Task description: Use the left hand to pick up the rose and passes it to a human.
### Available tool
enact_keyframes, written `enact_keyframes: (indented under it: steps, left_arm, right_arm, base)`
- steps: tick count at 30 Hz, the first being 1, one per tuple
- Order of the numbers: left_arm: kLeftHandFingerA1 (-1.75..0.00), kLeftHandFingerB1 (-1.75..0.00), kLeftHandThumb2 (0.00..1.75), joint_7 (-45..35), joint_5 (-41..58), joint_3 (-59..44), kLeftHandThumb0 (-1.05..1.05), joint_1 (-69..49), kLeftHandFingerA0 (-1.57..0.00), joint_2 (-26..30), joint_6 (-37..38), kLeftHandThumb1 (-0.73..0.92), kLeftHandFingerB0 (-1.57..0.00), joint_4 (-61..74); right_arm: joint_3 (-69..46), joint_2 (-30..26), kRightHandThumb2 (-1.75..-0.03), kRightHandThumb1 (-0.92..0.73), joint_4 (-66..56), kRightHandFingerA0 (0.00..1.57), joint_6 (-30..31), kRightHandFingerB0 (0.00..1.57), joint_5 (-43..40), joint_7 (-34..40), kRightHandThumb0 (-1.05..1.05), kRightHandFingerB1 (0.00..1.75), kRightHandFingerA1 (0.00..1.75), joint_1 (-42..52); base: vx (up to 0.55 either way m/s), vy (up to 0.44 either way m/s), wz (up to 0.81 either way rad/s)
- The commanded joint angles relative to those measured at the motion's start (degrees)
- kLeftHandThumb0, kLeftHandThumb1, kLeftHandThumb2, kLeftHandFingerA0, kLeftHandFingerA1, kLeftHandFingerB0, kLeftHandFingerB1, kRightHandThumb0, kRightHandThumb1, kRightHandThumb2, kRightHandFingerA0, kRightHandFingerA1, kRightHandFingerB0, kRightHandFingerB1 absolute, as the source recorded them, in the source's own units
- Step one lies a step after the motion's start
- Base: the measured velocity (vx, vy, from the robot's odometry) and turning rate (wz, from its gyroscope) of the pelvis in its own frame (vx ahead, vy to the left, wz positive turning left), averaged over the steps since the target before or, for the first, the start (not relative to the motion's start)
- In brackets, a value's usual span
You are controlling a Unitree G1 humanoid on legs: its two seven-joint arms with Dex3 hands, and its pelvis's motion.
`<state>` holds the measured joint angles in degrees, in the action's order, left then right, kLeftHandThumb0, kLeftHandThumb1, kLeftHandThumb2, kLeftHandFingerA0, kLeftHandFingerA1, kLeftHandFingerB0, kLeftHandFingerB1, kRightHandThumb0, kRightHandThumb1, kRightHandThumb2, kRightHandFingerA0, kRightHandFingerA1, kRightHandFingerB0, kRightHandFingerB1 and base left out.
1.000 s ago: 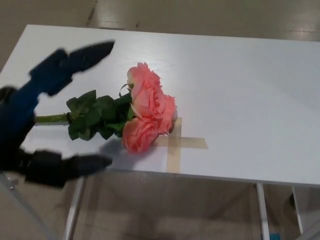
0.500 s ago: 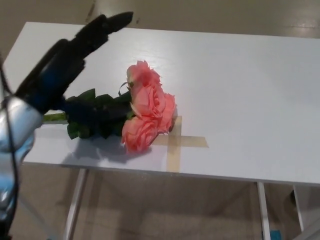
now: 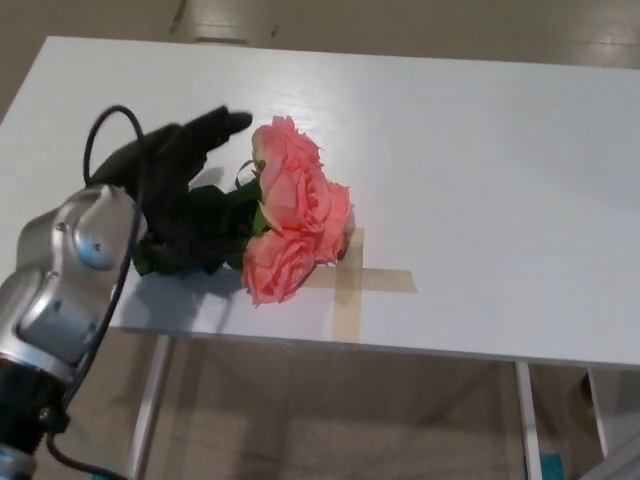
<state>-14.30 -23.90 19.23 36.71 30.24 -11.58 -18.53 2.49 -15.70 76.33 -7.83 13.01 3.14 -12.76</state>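
My left hand (image 3: 178, 190) sits low over the leafy stem end of the rose (image 3: 290, 225), black fingers (image 3: 215, 125) stretched toward the far side of the white table (image 3: 480, 160), spread and not yet closed on anything. Half a second back the same hand was raised higher, reaching out past the leaves; now it has come down and drawn in until the palm covers the greenery, with the silver wrist housing (image 3: 75, 275) filling the near-left corner. I read that as the reach ending and the grasp about to begin. The bouquet has not shifted: 4 pink blooms lie just right of the hand, the nearest one touching the tape cross (image 3: 350, 285) near the table's front edge, leaves and stem running left beneath the palm. Whether the thumb is already under the stem I cannot tell. No person is in the frame to receive it.
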Motion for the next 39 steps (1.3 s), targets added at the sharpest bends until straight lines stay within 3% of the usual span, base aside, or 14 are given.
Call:
enact_keyframes:
  steps: [1, 21, 35, 39]
  left_arm:
    - [-0.15, -0.25, 0.71, 3.14, -7.65, 2.45, -0.47, 0.85, 0.0, 1.1, -1.05, 0.32, 0.0, -2.19]
    - [-0.19, -0.28, 0.7, 5.24, -13.73, 6.38, -0.43, 0.13, 0.0, -2.22, 0.11, 0.31, -0.01, -4.34]
    - [-0.16, -0.28, 0.68, 8.43, -18.34, 12.49, -0.5, 2.79, -0.05, -5.38, 0.93, 0.33, -0.06, -17.13]
    - [-0.33, -0.36, 0.7, 8.07, -20.07, 15.79, -0.53, 4.6, -0.05, -6.98, 0.66, 0.34, -0.05, -22.04]
  right_arm:
    - [0.29, -0.59, -0.6, -0.67, 0.49, 0.7, 1.1, 0.54, 0.47, -0.72, -0.41, 0.41, 0.46, 0.75]
    - [0.41, -0.53, -0.6, -0.67, 0.42, 0.7, 1.05, 0.52, 0.15, -1.19, -0.41, 0.4, 0.46, 1.11]
    - [1.11, -0.55, -0.6, -0.67, 0.39, 0.68, 0.99, 0.52, 0.44, -2.14, -0.41, 0.4, 0.46, 0.63]
    - [1.23, -0.39, -0.6, -0.67, 0.18, 0.67, 0.97, 0.52, 0.32, -2.38, -0.42, 0.4, 0.45, 0.6]
  base:
    - [0.0, 0.0, 0.0]
    - [0.0, 0.0, 0.0]
    - [0.0, 0.0, 0.0]
    - [0.0, 0.0, 0.0]
